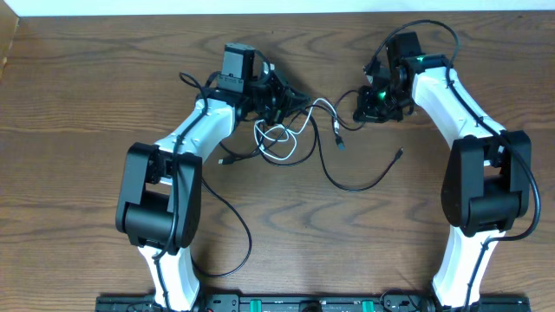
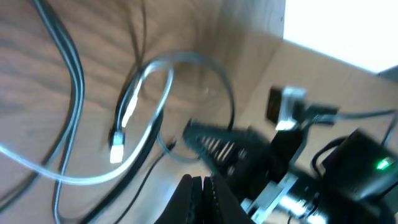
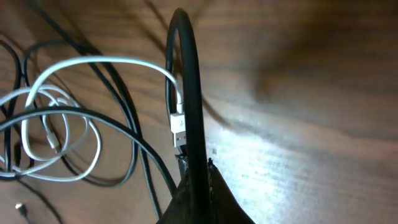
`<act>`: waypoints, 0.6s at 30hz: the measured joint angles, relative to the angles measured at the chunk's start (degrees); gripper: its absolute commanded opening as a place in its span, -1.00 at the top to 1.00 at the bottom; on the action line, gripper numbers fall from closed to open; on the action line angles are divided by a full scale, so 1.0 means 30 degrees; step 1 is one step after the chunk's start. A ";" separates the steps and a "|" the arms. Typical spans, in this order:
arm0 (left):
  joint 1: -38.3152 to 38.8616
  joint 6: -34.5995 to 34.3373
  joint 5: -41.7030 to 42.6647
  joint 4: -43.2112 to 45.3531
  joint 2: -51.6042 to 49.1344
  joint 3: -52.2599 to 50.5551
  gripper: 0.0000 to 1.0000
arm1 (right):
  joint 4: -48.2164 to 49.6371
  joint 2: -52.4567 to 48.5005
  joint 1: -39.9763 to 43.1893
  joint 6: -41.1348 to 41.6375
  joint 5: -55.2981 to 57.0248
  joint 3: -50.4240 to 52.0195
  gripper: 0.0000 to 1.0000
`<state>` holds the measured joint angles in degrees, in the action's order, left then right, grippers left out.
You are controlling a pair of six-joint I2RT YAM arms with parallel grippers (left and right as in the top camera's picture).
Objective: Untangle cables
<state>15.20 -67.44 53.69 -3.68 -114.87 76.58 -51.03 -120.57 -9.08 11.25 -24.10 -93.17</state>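
The overhead camera is looking straight down from well above, taking in the table [image 1: 78,95], left arm [image 1: 186,143] and right arm [image 1: 451,95]. The left wrist camera is riding low, peering along the left gripper [image 2: 198,186] across the wood toward the right arm. The right wrist camera is pointing down along the right gripper [image 3: 196,186], very near, with a black cable [image 3: 189,93] crossing close to its lens. All three are sharing the white cable [image 1: 282,134].

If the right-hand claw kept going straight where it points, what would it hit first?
Probably the white plug, just ahead of the right gripper, whose jaws pinch a black cable; depth is unclear.
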 measured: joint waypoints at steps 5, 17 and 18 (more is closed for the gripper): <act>0.0109 0.1311 0.0583 -0.1974 0.0000 0.0000 0.03 | 0.0291 0.0000 0.0007 -0.0058 0.0204 0.0000 0.98; 0.0095 0.4641 0.0525 -0.3198 0.1435 0.0000 -0.15 | 0.1690 0.0000 0.0160 -0.0466 0.0284 0.0000 0.92; 0.0087 0.4787 0.0255 -0.3220 0.2004 0.0000 -0.15 | 0.1770 0.0000 0.0270 -0.0466 0.0335 0.0000 0.77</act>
<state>15.46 -53.08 54.46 -13.34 -108.86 76.58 -45.71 -120.57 -8.27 9.85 -23.09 -93.17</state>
